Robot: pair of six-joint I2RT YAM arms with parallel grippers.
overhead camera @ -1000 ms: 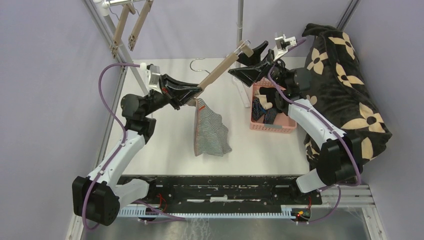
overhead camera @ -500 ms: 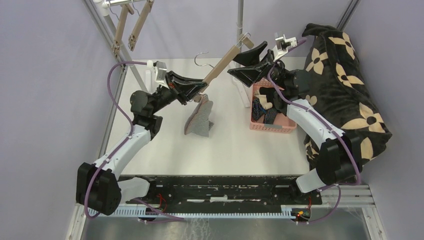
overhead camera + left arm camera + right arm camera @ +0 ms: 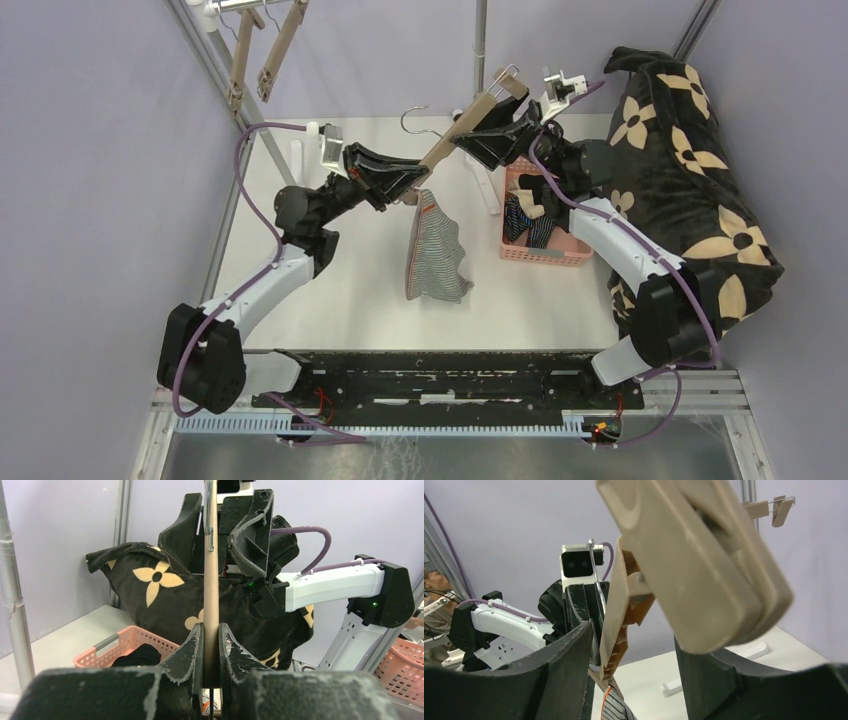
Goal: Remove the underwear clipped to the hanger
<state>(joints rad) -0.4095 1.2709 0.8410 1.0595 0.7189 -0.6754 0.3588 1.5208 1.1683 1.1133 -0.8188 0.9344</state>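
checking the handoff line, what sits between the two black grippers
The tan wooden hanger spans from the left gripper to the right gripper, grey-and-white striped underwear hanging near the left; clearest in the top view.

The top external camera looks steeply down from high above the wooden hanger (image 3: 450, 143), far enough to take in the whole table (image 3: 330, 290); the left wrist camera sits close beneath the hanger, sighting along its bar toward the right arm (image 3: 330, 585) and flowered blanket (image 3: 150, 580); the right wrist camera, nearest, sits under the hanger's clip (image 3: 694, 565), facing the left arm (image 3: 509, 622); all three share the hanger.
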